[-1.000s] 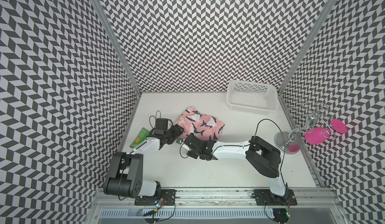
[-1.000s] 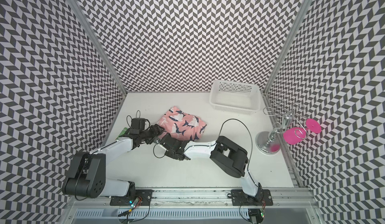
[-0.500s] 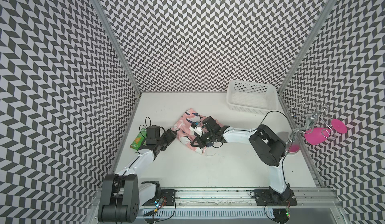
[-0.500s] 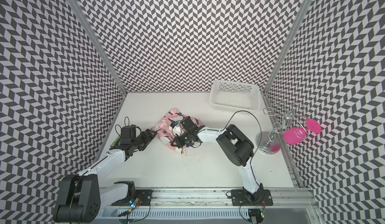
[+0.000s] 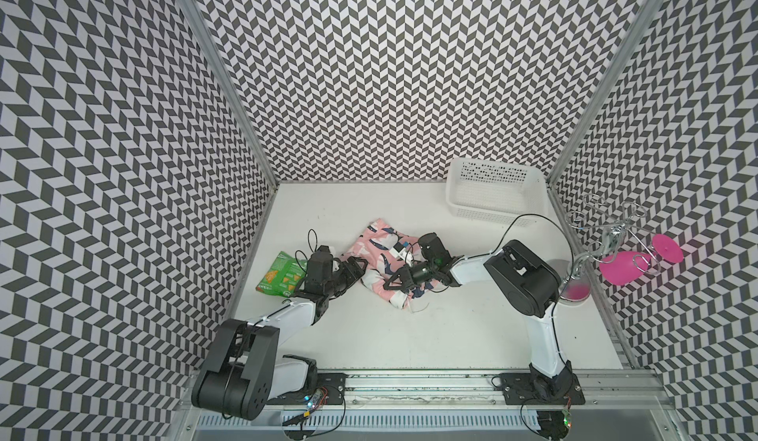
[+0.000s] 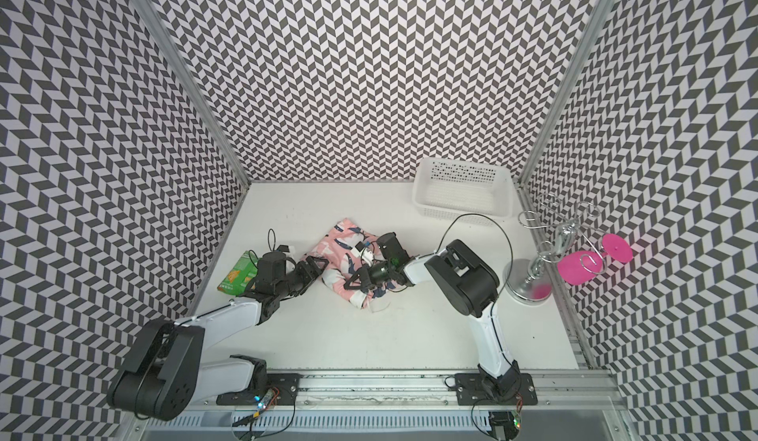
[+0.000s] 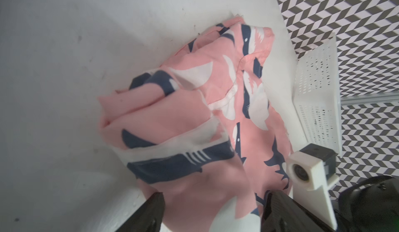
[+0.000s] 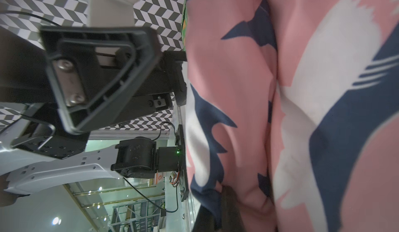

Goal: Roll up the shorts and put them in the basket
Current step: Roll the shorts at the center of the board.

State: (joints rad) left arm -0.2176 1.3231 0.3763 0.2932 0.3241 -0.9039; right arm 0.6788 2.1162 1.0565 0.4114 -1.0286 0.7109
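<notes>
The shorts (image 5: 379, 250) (image 6: 338, 250) lie bunched mid-table, pink with navy-and-white sharks, a thin white drawstring (image 5: 419, 307) trailing off their near edge. My left gripper (image 5: 355, 270) (image 6: 316, 266) is at their left edge and open. In the left wrist view its jaws (image 7: 213, 211) straddle a pink fold of the shorts (image 7: 194, 123) without closing on it. My right gripper (image 5: 394, 287) (image 6: 355, 283) lies across the shorts from the right. In the right wrist view it (image 8: 225, 198) is shut on a pinch of the fabric (image 8: 302, 90).
A green snack bag (image 5: 281, 275) (image 6: 238, 275) lies just left of my left gripper, by the left wall. A white perforated basket (image 5: 496, 213) (image 6: 463, 211) stands at the back right. A chrome rack with pink glasses (image 5: 621, 268) (image 6: 580, 268) stands by the right wall.
My right gripper went from the shorts' near edge up over them with fabric, bunching them smaller. My left arm drew back toward the left wall, then returned to the shorts' left edge.
</notes>
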